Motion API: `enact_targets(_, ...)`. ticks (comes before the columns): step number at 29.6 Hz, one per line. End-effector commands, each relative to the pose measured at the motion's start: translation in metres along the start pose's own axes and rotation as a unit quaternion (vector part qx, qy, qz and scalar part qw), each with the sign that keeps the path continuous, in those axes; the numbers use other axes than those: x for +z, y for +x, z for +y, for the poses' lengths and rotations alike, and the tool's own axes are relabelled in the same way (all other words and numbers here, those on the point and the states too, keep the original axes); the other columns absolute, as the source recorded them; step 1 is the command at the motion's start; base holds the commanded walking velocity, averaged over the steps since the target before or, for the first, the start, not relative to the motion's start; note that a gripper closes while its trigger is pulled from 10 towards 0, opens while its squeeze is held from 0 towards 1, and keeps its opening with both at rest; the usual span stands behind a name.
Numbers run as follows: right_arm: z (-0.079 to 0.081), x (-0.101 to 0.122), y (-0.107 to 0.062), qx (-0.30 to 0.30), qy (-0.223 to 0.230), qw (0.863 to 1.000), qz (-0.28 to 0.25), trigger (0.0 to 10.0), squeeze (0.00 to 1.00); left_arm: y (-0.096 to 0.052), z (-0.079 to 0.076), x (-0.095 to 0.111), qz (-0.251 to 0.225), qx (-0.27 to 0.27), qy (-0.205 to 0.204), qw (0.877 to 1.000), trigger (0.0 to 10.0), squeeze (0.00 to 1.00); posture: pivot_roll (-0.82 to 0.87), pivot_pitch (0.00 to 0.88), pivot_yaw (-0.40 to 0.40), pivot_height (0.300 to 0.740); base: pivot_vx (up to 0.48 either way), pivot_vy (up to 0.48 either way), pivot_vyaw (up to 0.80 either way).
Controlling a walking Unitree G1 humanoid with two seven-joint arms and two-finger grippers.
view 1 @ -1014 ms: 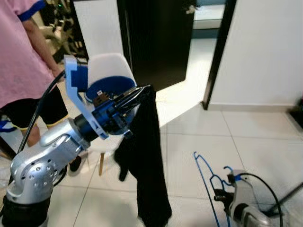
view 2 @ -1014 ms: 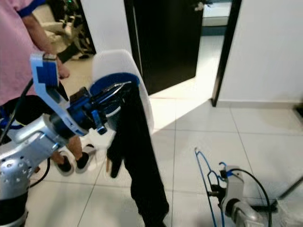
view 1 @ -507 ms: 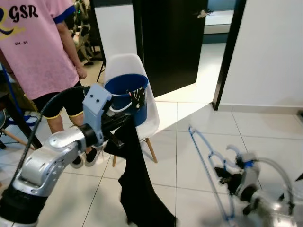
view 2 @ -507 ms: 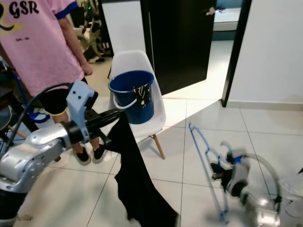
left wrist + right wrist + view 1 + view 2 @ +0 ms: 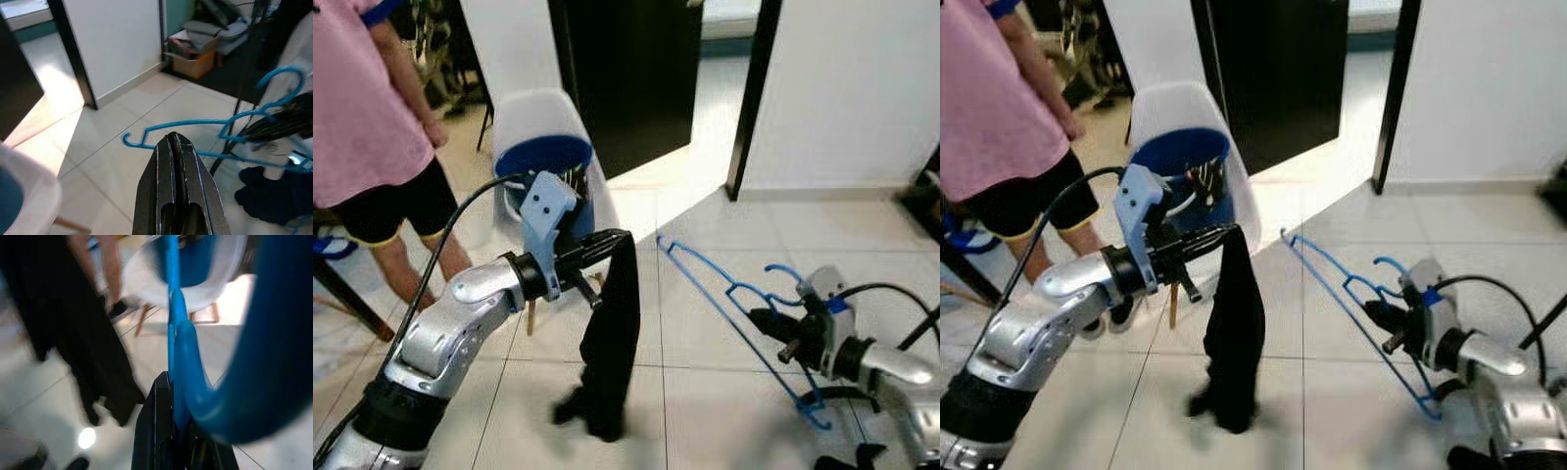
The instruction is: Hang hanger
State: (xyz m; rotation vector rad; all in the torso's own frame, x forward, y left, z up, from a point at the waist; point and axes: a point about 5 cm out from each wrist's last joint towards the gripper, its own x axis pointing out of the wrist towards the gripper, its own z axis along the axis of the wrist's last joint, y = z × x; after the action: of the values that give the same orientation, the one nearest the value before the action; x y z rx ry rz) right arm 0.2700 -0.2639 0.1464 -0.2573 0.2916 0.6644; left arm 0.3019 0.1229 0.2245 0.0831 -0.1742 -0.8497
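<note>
A long black garment (image 5: 612,333) hangs down from my left gripper (image 5: 615,238), which is shut on its top edge at the middle of the scene. To its right my right gripper (image 5: 766,323) is shut on a blue wire hanger (image 5: 705,274) near its hook. The hanger lies tilted, its long end reaching toward the garment and stopping a little short of it. In the left wrist view the closed fingertips (image 5: 173,139) point at the blue hanger (image 5: 220,129). In the right wrist view, the hanger (image 5: 176,333) rises from the black fingers (image 5: 161,440), with the garment (image 5: 73,333) beyond it.
A white chair (image 5: 533,113) carrying a blue bucket (image 5: 543,162) stands just behind my left arm. A person in a pink shirt (image 5: 362,108) stands at the far left. A dark doorway (image 5: 626,78) and a white wall (image 5: 852,88) lie behind; pale floor tiles (image 5: 705,392) spread below.
The camera has shifted a little. My right arm has lifted the hanger from the lower right corner, and its long end now points at the garment. The left gripper keeps its hold.
</note>
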Motion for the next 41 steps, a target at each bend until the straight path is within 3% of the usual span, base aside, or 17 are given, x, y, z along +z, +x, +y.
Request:
enact_targets(1,0.004,0.007,-0.003,0.023,0.001,1.0,0.002,10.0,0.0,-0.007,0.01,-0.001,-0.003,0.03,0.004,1.0,10.0,0.0,-0.1,0.0,0.047,0.74,0.0,-0.48,0.0)
enact_targets(5,0.001,0.017,-0.013,0.028,-0.006,1.0,0.012,10.0,0.0,-0.01,0.021,-0.002,0.008,0.062,0.03,0.998,10.0,0.0,-0.1,0.0,0.045,0.74,0.0,-0.48,0.0)
enact_targets(7,-0.002,0.025,-0.025,0.033,-0.01,0.999,0.016,10.0,0.0,-0.011,0.03,0.003,-0.005,0.08,0.031,0.996,10.0,0.0,-0.1,0.0,0.043,0.74,0.0,0.0,0.0)
enact_targets(11,-0.003,0.033,-0.036,0.039,-0.011,0.999,0.024,10.0,0.0,-0.012,0.033,0.01,-0.027,0.072,0.02,0.997,10.0,0.0,-0.1,0.0,0.038,0.74,0.0,0.0,0.0)
enact_targets(14,-0.001,0.037,-0.042,0.055,-0.013,0.998,0.029,10.0,0.0,-0.012,0.029,0.015,-0.043,0.046,0.021,0.998,10.0,0.0,-0.11,0.0,0.034,0.74,0.0,0.0,0.0)
enact_targets(18,0.006,0.049,-0.05,0.092,-0.028,0.995,0.038,10.0,0.0,-0.01,0.012,0.019,-0.061,-0.045,0.027,0.997,10.0,0.0,-0.12,0.0,0.036,0.74,0.0,0.0,0.0)
enact_targets(25,0.014,0.057,-0.046,0.104,-0.028,0.994,0.021,10.0,0.0,-0.007,0.007,0.013,-0.049,-0.077,0.033,0.995,10.0,0.0,-0.13,0.0,0.039,0.74,0.0,0.0,-0.11)
enact_targets(29,0.028,0.056,-0.038,0.124,-0.018,0.992,0.011,10.0,0.0,-0.005,0.02,0.009,-0.048,-0.028,0.034,0.998,10.0,0.0,-0.13,0.0,0.041,0.74,0.0,0.0,-0.77)
enact_targets(33,0.029,0.056,-0.038,0.127,-0.017,0.992,0.01,10.0,0.0,-0.005,0.022,0.01,-0.05,-0.02,0.034,0.998,10.0,0.0,-0.13,0.0,0.041,0.74,0.0,0.0,-0.76)
enact_targets(41,0.031,0.07,-0.053,0.147,-0.015,0.989,0.003,10.0,0.0,-0.008,0.018,0.015,-0.069,-0.052,0.03,0.996,10.0,0.0,-0.14,0.0,0.047,0.74,0.0,0.0,-0.67)
